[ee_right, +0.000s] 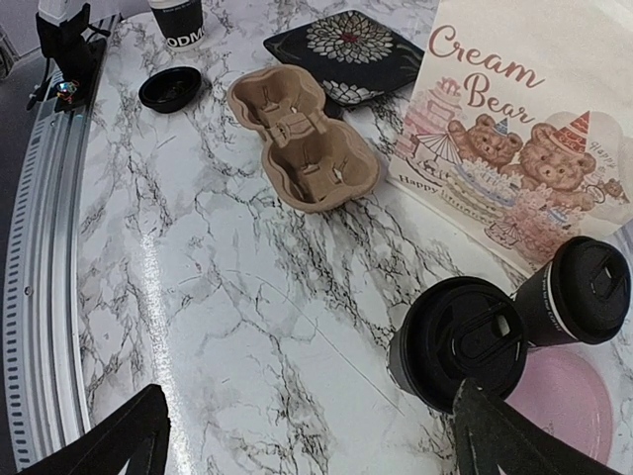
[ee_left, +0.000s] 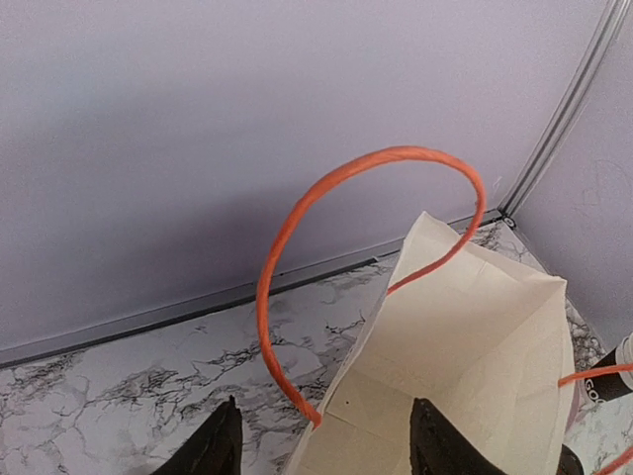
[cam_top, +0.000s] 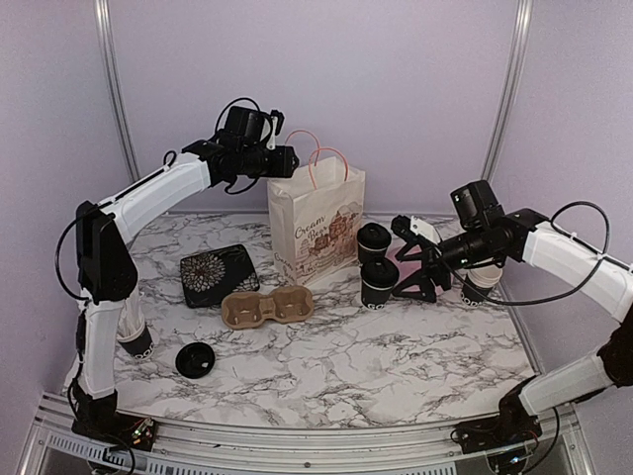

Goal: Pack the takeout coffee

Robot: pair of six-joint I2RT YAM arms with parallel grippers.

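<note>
At the far left of the marble table [cam_top: 326, 381], 1 black cup [cam_top: 135, 343] stands just behind the left arm's lower link. Its top is hidden, so I cannot tell if it has a lid. A loose black lid [cam_top: 195, 360] lies near it. Next come a dark flowered tray [cam_top: 220, 274] and, just in front of it, a cardboard carrier [cam_top: 267, 306] with 2 wells. The left gripper [cam_top: 285, 160] hangs above the open mouth of the paper bag [cam_top: 316, 233] (printed "Cream Bear"). Its fingers [ee_left: 220, 447] are apart, with the bag's rim and the root of 1 orange handle [ee_left: 297, 208] between them, and they clasp nothing. Just right of the bag stand 2 lidded cups, upright and close together – the farther cup [cam_top: 374, 240] and the nearer cup [cam_top: 380, 282]. The right gripper [cam_top: 409, 259] is held higher than the cups, its jaws spread wide and holding nothing.
</note>
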